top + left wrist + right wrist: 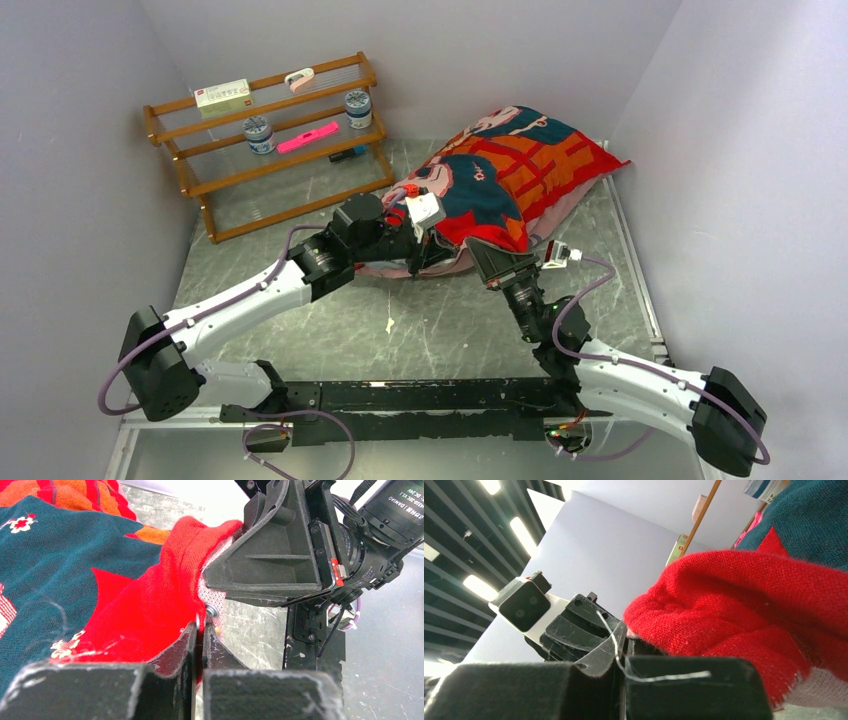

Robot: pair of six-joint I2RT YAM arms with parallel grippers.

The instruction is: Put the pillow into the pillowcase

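The pillowcase [520, 165], red with teal-haired faces and an orange grid, lies plump at the back right of the table. The pillow is mostly hidden; a strip of white pillow fabric shows under my left gripper. My left gripper [428, 248] is shut on the red hem at the case's near end, seen up close in the left wrist view [202, 630] with a metal snap just above the tips. My right gripper [478, 252] is shut on the same hem a little to the right [624, 642]. The two grippers stand close together, almost facing. The pale pink reverse of the pillowcase [216, 597] shows at the hem.
A wooden rack [270, 140] stands at the back left with jars, a box and a pink item on its shelves. Grey walls close in on the left, back and right. A small white scrap [390, 325] lies on the marbled tabletop [440, 330].
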